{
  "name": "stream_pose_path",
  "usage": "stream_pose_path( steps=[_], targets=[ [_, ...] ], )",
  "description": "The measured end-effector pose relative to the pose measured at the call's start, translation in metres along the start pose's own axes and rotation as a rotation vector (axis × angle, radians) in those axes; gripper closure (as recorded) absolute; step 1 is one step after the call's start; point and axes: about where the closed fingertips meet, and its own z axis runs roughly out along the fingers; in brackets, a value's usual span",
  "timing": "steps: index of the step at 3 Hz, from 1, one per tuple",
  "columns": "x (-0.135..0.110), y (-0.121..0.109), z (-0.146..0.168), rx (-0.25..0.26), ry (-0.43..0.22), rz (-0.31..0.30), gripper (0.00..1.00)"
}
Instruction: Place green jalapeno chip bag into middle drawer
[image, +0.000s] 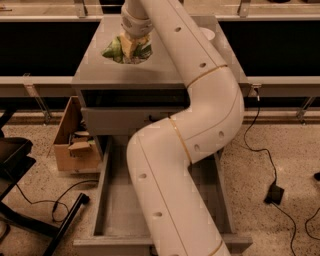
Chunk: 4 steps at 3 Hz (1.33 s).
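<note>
The green jalapeno chip bag (116, 49) is at the back left of the grey cabinet top (165, 75). My gripper (131, 46) comes down on it from above and is shut on the bag's top. I cannot tell whether the bag still touches the top. The middle drawer (112, 200) is pulled out wide open at the bottom of the view, with a bare grey tray and tall side walls. My white arm crosses over most of the drawer and hides its middle and right part.
A white bowl (208, 34) shows partly behind my arm at the back right of the cabinet top. A closed drawer front (120, 121) sits above the open drawer. A cardboard box (75, 145) stands on the floor at the left, beside a black chair base (30, 220). Cables lie on the floor at the right (272, 192).
</note>
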Motion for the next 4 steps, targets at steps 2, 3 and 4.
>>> stream_pose_path(
  steps=[2,3,4],
  targets=[
    [0.013,0.024,-0.041,0.0,0.133,0.067,1.0],
    [0.042,0.034,-0.022,-0.081,0.227,0.162,1.0],
    [0.084,0.032,0.001,-0.163,0.317,0.274,1.0]
  ],
)
